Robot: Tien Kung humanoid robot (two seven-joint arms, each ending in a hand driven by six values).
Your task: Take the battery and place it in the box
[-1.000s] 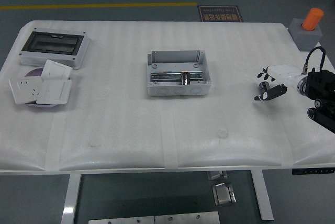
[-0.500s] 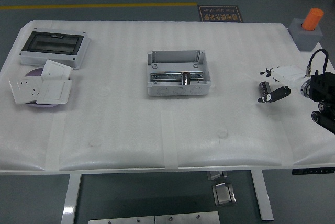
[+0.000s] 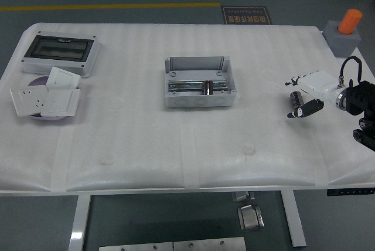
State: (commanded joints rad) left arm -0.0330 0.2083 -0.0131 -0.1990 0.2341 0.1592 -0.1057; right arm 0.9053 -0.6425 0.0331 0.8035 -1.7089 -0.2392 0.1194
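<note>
The battery (image 3: 296,97), a small grey cylinder, lies on the white table (image 3: 135,139) at the right. My right hand (image 3: 297,95) comes in from the right edge, its white back above and right of the battery. Its black fingers (image 3: 295,81) reach over the battery's far side and the thumb (image 3: 306,108) sits on its near side, spread apart with no clear grip on it. The grey open box (image 3: 199,82) stands at the table's middle, well left of the hand, with a metal rail and a dark part inside. No left arm shows.
A grey enclosure with a dark window (image 3: 60,53) and white wall sockets on a purple disc (image 3: 45,98) sit at the far left. An orange cylinder on a grey block (image 3: 345,30) stands at the back right corner.
My right wrist has pulled back a little to the right, and the fingers have spread wider around the battery. The battery has stayed where it was.
</note>
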